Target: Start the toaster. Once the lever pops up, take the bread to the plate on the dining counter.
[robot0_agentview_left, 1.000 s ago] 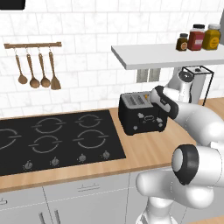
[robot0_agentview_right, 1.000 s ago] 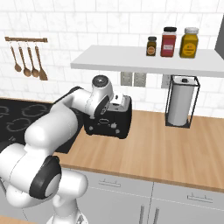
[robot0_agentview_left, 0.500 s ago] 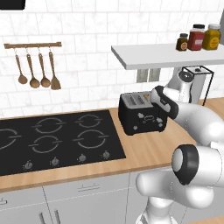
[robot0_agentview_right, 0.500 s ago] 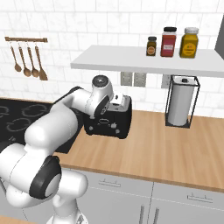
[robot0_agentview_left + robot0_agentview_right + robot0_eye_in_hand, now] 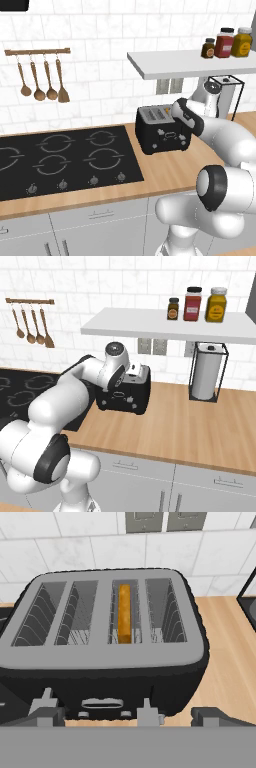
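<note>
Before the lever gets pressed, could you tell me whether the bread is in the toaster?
In: the bread stands in a slot of the toaster.

Light is bright, even and diffuse in all three views, with no single source to be seen. The white tile wall (image 5: 100, 45) reads clean and nearly flat, without glare. No clear shadow lies under the shelf (image 5: 165, 326) in the upper centre of the right base view, or on the wood counter (image 5: 170, 175) beside the toaster (image 5: 162, 131). The hob (image 5: 65, 160) at the lower left of the left base view carries a dull sheen only. In the hand view the toaster's black sides show jagged, pixelled edges; its slots are dim inside, yet the bread (image 5: 124, 613) stands out sharp. Edges stay straight; nothing is blurred.
</note>
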